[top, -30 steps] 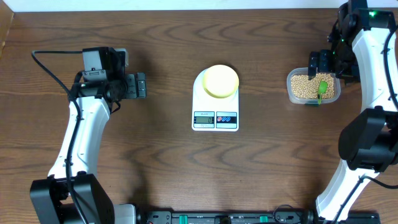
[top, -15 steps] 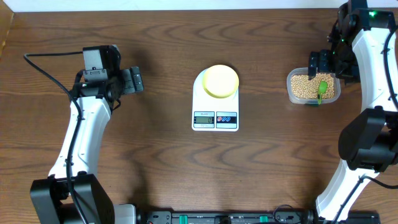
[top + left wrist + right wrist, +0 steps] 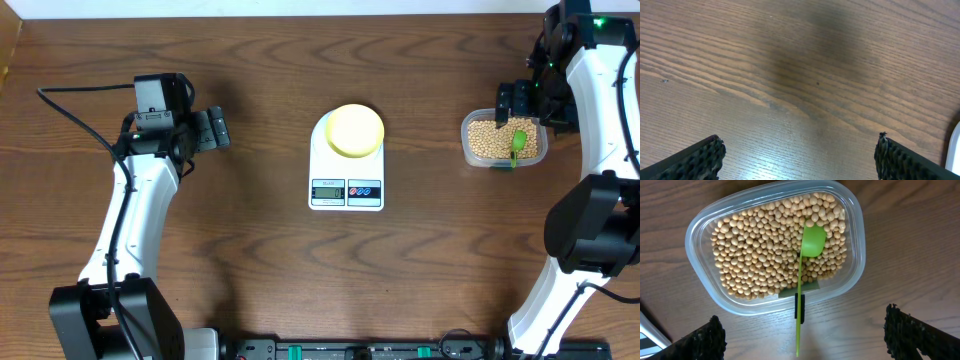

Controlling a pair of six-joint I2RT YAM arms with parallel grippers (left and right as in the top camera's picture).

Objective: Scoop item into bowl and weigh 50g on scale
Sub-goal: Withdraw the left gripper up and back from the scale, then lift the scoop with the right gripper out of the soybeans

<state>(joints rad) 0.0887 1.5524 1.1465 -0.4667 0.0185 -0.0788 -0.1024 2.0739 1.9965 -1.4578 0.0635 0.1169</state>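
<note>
- Your right claw (image 3: 805, 330) is wide, empty; soybeans (image 3: 755, 255) and green scoop (image 3: 813, 241) in clear tub (image 3: 858, 255) just ahead of its tips.
- Left claw (image 3: 797, 155) wide over the table (image 3: 790, 75), only tips in frame.
- Yellow bowl (image 3: 355, 130) on scale (image 3: 346, 172), between both claws; display unreadable.

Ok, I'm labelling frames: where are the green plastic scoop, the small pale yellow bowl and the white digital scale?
Green plastic scoop (image 3: 813, 242): right wrist view, its spoon head.
Small pale yellow bowl (image 3: 355, 130): overhead view, centre of its inside.
White digital scale (image 3: 346, 171): overhead view, bare body below the bowl.
</note>
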